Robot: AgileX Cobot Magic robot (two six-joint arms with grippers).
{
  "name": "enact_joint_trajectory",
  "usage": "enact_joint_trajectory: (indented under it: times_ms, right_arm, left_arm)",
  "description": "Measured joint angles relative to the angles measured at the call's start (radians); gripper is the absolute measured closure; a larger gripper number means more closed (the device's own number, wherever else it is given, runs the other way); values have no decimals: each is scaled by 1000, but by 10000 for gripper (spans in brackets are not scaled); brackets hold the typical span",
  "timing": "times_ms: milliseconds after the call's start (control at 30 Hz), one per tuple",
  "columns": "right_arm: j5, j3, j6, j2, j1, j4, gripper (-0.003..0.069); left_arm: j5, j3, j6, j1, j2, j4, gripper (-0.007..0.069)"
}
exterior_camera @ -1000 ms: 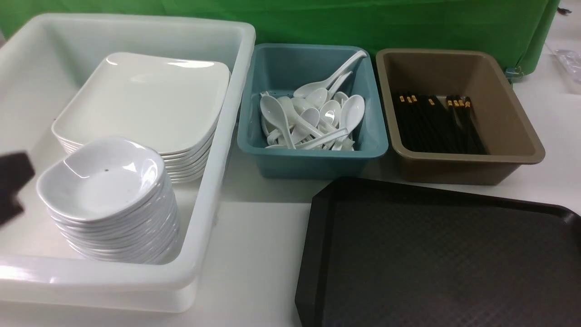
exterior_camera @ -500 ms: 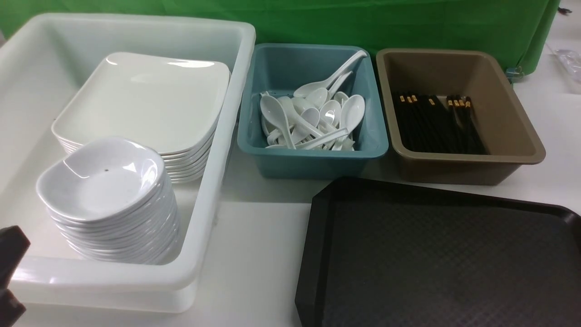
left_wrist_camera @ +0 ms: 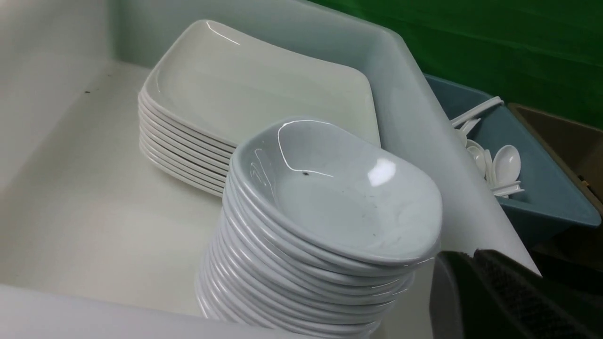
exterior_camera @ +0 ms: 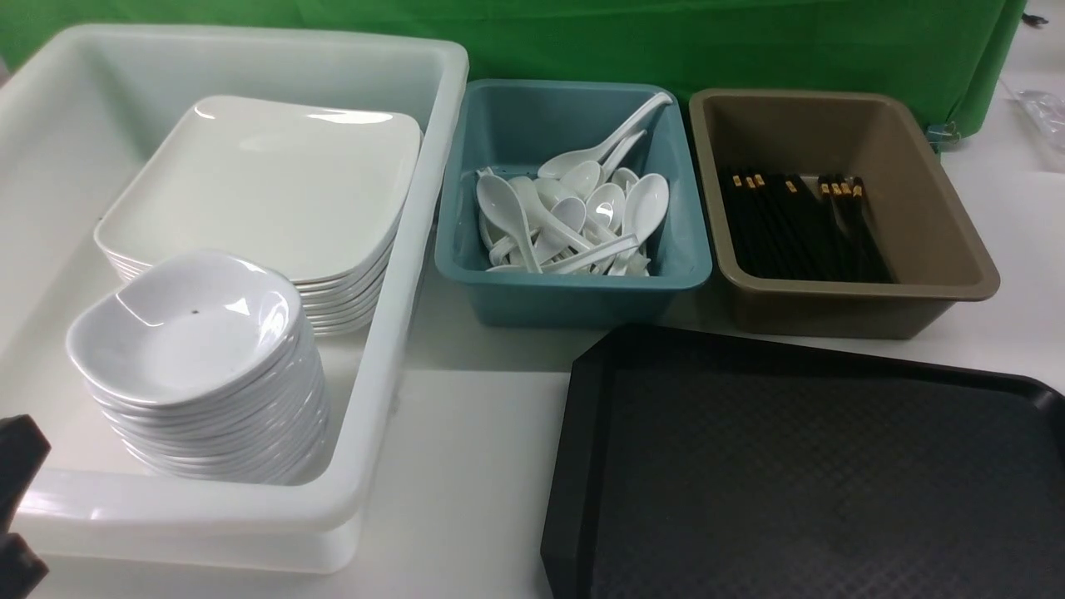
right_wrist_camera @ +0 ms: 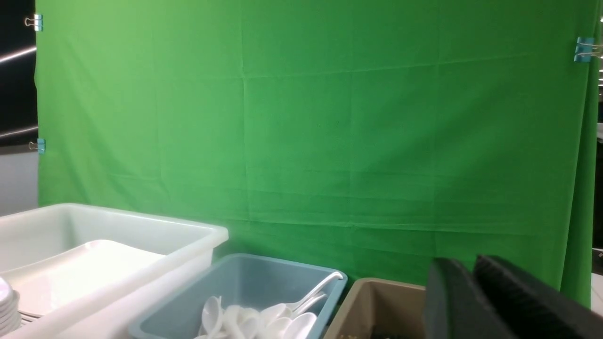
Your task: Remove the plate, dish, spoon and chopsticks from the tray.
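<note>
The black tray (exterior_camera: 799, 466) lies at the front right with nothing on it. A stack of large square white plates (exterior_camera: 266, 183) and a stack of small white dishes (exterior_camera: 187, 324) stand in the white tub (exterior_camera: 399, 333). Several white spoons (exterior_camera: 574, 216) lie in the teal tub. Black chopsticks (exterior_camera: 799, 225) lie in the brown tub. My left gripper (exterior_camera: 17, 499) is shut and empty at the tub's near left rim. In the left wrist view it (left_wrist_camera: 476, 256) sits beside the dish stack (left_wrist_camera: 339, 193). My right gripper (right_wrist_camera: 471, 268) is part open and empty, raised, out of the front view.
The teal tub (exterior_camera: 574, 291) and brown tub (exterior_camera: 840, 312) stand side by side behind the tray. A green cloth (exterior_camera: 666, 42) hangs at the back. White tabletop (exterior_camera: 474, 466) shows between the white tub and the tray.
My left gripper has dropped back from beside the dish stack to the tub's near rim, then held almost still. My right gripper has also moved down a little. Nothing else has moved.
</note>
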Motion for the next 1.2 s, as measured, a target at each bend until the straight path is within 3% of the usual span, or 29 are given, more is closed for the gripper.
enact_joint_trajectory:
  times_ms: [367, 633, 833, 1200]
  right_arm:
    - [0, 0, 4, 0, 0, 0, 517]
    - [0, 0, 4, 0, 0, 0, 504]
    - [0, 0, 4, 0, 0, 0, 494]
    - [0, 1, 5, 0, 0, 0, 462]
  left_arm:
    - [-46, 22, -1, 0, -15, 88, 613]
    - [-223, 276, -56, 0, -192, 260, 613]
    - [-118, 318, -88, 0, -243, 283, 613]
    - [-125, 318, -94, 0, -243, 285, 613]
